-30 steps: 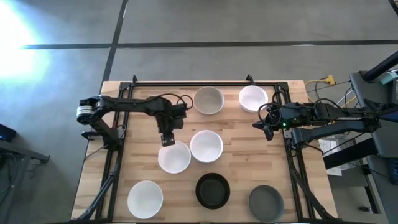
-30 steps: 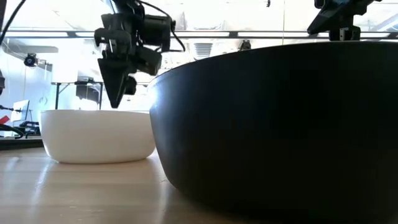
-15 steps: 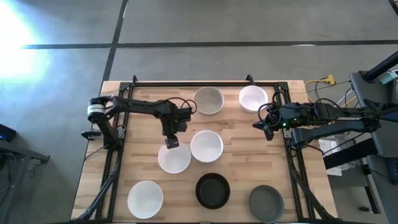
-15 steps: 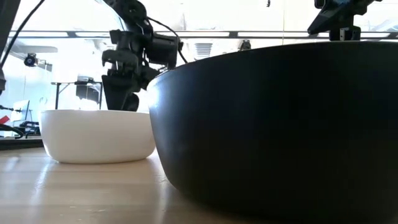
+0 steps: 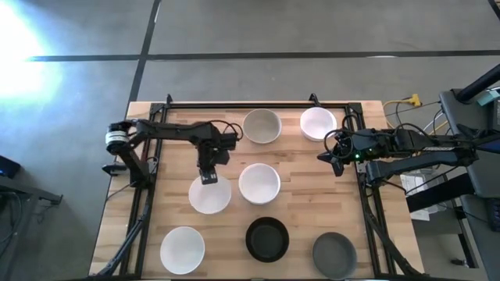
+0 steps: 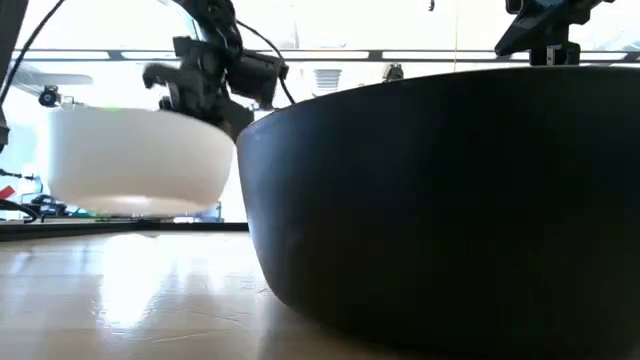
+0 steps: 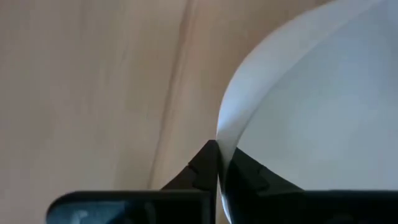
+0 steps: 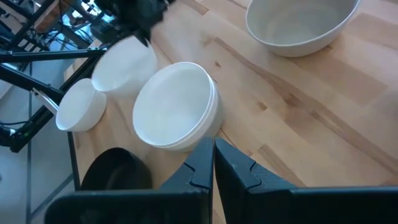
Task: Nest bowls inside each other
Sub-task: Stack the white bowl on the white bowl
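Clearly, the left gripper (image 5: 208, 177) has its two dark fingers (image 7: 205, 165) pinched on the rim of a white bowl (image 5: 209, 194), one finger inside and one outside the wall. The low view shows that held bowl clear of the wooden table (image 5: 156, 211), hanging level or nearly so. It hangs just left of the central white bowl (image 5: 259, 183), which serves as the landmark; in the right wrist view that one shows a doubled rim and may be two bowls stacked.

To do this step well, the arm should likely keep the bowl level, carry it over the centre of a chosen bowl, lower until the walls seat, and only then let go. A one-sided rim pinch could let the bowl tip, so a slow move seems wise.

Behind the landmark sits a beige-grey bowl (image 5: 262, 126), and to the right of that another white bowl (image 5: 318, 123). In front of the landmark lies the black bowl (image 5: 267, 239), with a dark grey bowl (image 5: 335, 254) to its right and a white bowl (image 5: 182, 249) far to its left.

The right gripper (image 5: 329, 156) waits well right of the landmark, fingers closed on nothing.

Hidden: the black bowl fills most of the low view, blocking everything behind it.
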Available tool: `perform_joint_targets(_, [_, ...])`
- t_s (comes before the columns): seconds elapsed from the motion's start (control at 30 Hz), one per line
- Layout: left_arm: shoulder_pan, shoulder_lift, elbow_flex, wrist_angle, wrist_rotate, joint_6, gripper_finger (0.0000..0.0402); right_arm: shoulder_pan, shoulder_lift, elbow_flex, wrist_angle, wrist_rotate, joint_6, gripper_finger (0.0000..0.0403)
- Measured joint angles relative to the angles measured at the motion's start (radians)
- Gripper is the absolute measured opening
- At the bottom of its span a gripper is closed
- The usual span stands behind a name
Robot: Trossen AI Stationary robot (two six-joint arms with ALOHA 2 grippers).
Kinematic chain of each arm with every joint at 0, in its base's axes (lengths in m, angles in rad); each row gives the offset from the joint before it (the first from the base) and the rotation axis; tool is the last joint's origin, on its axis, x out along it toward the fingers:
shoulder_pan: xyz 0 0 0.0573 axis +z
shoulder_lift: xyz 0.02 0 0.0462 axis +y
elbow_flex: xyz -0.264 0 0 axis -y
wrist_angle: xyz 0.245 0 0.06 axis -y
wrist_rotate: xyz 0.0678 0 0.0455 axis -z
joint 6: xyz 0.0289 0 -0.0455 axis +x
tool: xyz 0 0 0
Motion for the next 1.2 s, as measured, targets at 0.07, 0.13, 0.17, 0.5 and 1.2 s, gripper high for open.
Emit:
perform_joint_targets(0.07, [0.006, -0.045, 0.022, -0.05, -0.007, 0.005, 0.0001, 0.0, 0.0, 0.0, 0.0, 0.003, 0.0, 0.0009])
perform_joint_targets(0.13, [0.011, -0.096, 0.057, -0.061, -0.008, 0.0, 0.0001, 0.0, 0.0, 0.0, 0.0, 0.005, 0.0, 0.0009])
perform_joint_targets(0.17, [0.012, -0.116, 0.079, -0.063, -0.008, -0.008, 0.0001, 0.0, 0.001, 0.0, 0.0, 0.015, 0.001, 0.0009])
perform_joint_targets(0.5, [0.013, -0.007, 0.475, -0.065, -0.007, -0.13, 0.0, -0.001, 0.014, 0.0, 0.009, 0.057, 0.058, 0.0009])
perform_joint_targets(1.2, [-0.019, 0.543, 1.04, -0.292, -0.019, -0.049, 0.0, 0.0, 0.012, 0.0, 0.008, 0.055, 0.132, 0.0009])
